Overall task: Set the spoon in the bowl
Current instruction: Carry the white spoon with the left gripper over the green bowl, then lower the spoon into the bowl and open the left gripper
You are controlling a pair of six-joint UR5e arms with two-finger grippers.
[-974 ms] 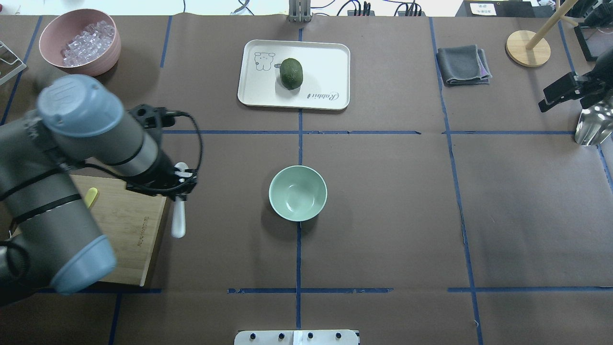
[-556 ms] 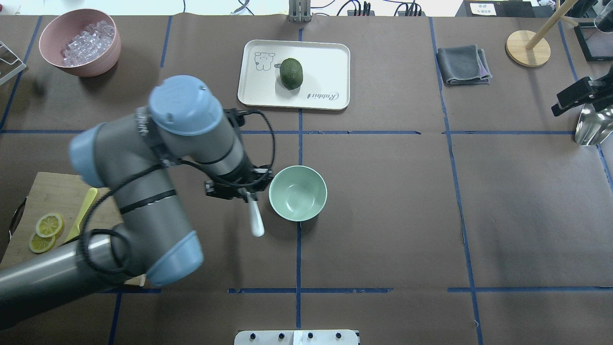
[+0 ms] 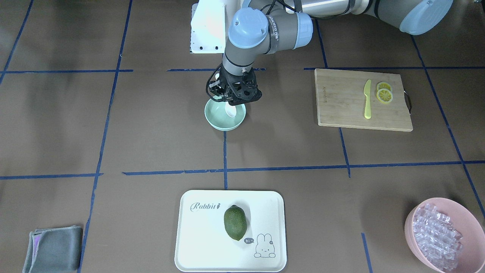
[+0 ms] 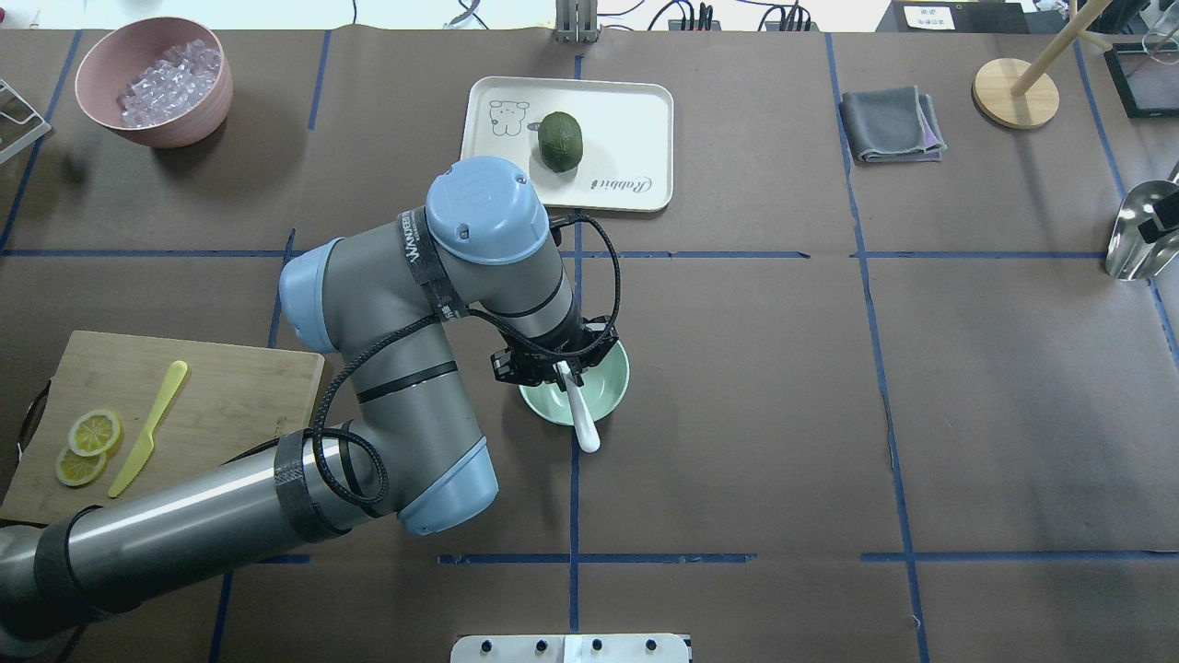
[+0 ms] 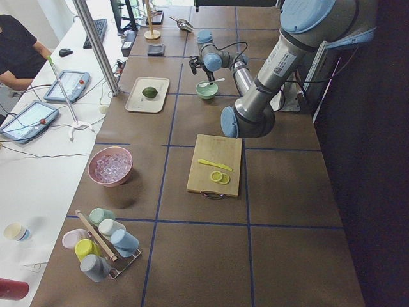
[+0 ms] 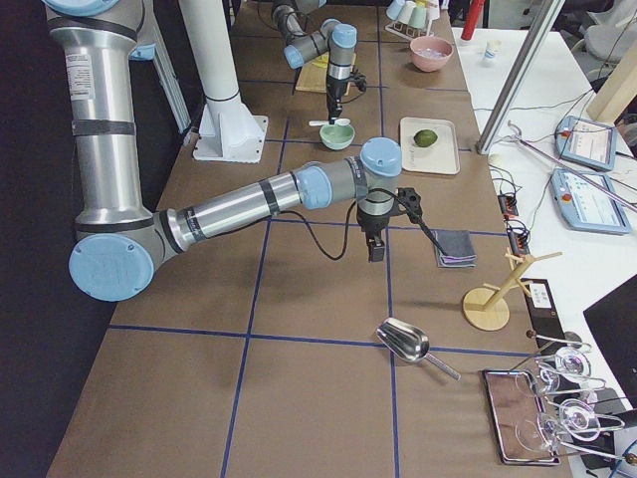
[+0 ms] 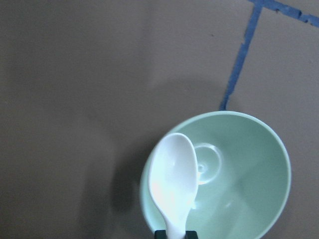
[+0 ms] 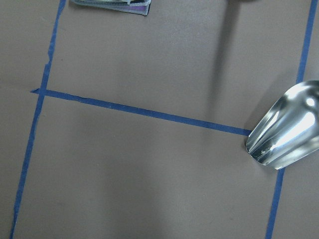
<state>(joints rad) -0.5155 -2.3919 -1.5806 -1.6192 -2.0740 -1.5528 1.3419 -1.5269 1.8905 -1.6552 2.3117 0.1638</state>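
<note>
My left gripper is shut on the handle of the white spoon and holds it over the mint-green bowl at the table's middle. In the front-facing view the gripper is just above the bowl, and the spoon's head hangs down inside it. In the left wrist view the spoon head lies over the bowl's rim and inside. My right gripper shows only in the right side view, above bare table; it is open.
A wooden cutting board with a yellow knife and lemon slices lies at the left. A white tray with an avocado is behind the bowl. A pink bowl of ice, a grey cloth and a metal scoop are further off.
My left arm has carried the spoon from beside the cutting board rightward to over the bowl. My right gripper has drawn back out of the overhead view at the right edge.
</note>
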